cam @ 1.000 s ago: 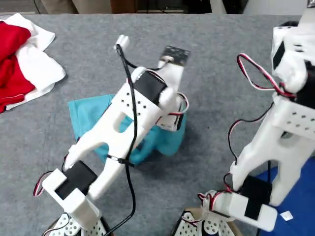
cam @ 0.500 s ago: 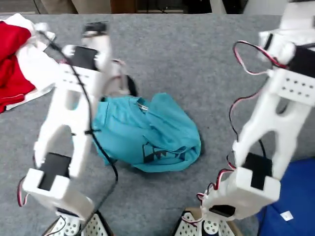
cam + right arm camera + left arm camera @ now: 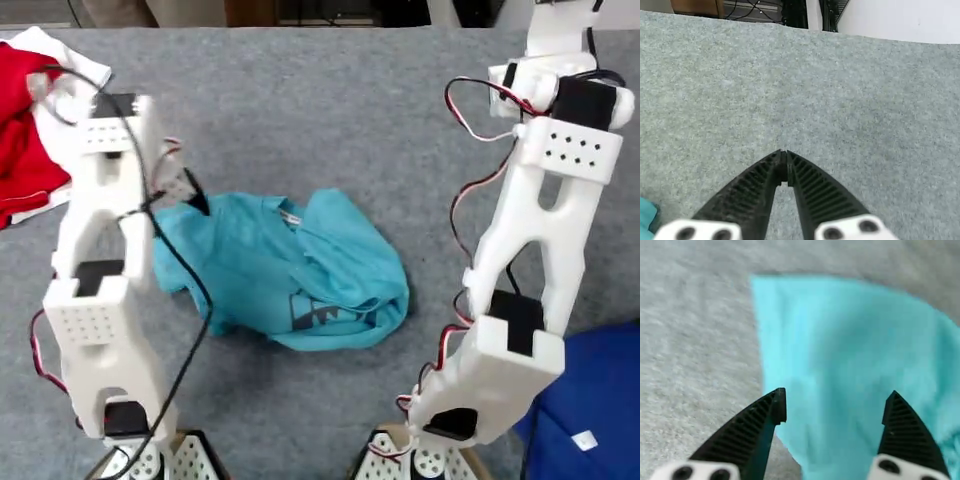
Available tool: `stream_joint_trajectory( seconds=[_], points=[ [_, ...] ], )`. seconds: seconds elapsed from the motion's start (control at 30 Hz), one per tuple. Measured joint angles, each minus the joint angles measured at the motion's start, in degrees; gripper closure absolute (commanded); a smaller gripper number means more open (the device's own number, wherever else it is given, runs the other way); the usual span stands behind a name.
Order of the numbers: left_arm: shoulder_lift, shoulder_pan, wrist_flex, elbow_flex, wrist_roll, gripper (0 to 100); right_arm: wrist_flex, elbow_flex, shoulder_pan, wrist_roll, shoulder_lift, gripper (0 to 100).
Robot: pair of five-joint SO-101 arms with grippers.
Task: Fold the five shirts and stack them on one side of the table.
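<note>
We have swung our left gripper [image 3: 835, 400] to the edge of the teal shirt [image 3: 290, 270], spread wide and empty. Our right gripper [image 3: 784, 156] is closed on nothing, so the fold is not yet begun.

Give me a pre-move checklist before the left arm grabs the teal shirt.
1. Left gripper open: ok, its jaws are wide apart above the teal shirt, near its edge.
2. Fingers touching cloth: cannot tell.
3. Teal shirt spread flat for folding: not ok, it lies bunched and crumpled.
4. Right gripper out of the way: ok, shut over bare table, away from the shirt.
5. Other shirts clear of the work area: ok, the red shirt and white shirt sit at the far left corner, the blue shirt at the near right.
6. Blue shirt folded: cannot tell, the picture's edge cuts it off.
</note>
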Motion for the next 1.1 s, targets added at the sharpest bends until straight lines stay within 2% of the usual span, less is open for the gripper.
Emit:
stream_joint_trajectory(
  seconds=[0.1, 0.33, 0.53, 0.8, 0.93, 1.1],
  points=[
    [2.99, -2.73, 0.0, -2.64, 0.18, 73, -0.79, 0.0, 0.0, 0.0, 0.26, 99.1],
    [11.69, -0.09, 0.0, -5.89, -0.18, 99, -1.23, 0.0, 0.0, 0.0, 0.7, 99.1],
    [18.02, 3.69, -0.09, -10.46, -0.26, 98, -1.23, 0.0, 0.0, 0.0, 2.37, 99.1],
    [18.46, 6.68, 0.35, -22.86, 1.76, 98, -1.23, 0.0, 0.0, 0.0, 2.37, 99.1],
    [18.46, 12.48, 0.35, -27.87, 1.76, 98, -1.23, 0.0, 0.0, 0.0, 2.37, 99.1],
    [18.55, 23.65, 0.35, -31.21, 1.76, 98, -1.23, -1.49, 1.05, 0.0, 2.37, 99.1]
  ],
)
